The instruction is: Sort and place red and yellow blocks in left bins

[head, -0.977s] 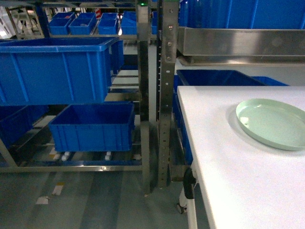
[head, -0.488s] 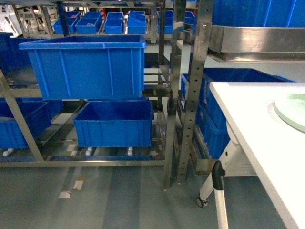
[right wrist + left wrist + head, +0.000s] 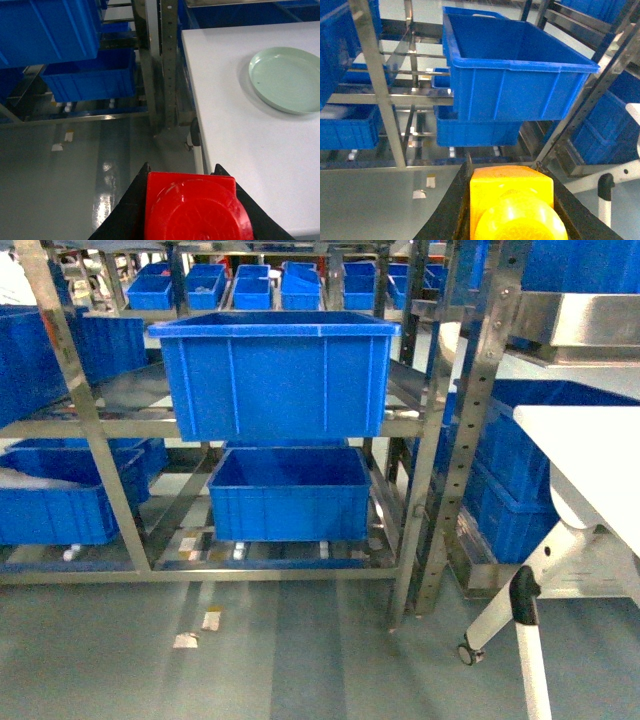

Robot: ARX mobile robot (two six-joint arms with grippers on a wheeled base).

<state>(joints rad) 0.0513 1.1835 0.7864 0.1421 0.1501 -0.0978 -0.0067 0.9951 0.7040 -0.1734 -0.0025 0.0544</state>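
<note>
We logged the yellow block (image 3: 512,200) clamped between the left gripper (image 3: 512,210) jaws, stud toward the camera, held above the floor (image 3: 370,200) in front of the rack (image 3: 380,100); beyond it an upper bin (image 3: 520,85) sat on the shelf over a lower bin (image 3: 477,132). The red block (image 3: 192,205) sat gripped in the right gripper (image 3: 192,210), over the floor at the near edge of the white table (image 3: 240,130), well apart from the green plate (image 3: 287,80). In the head view we saw the upper bin (image 3: 275,380) directly above the lower bin (image 3: 290,495), with neither gripper showing.
</note>
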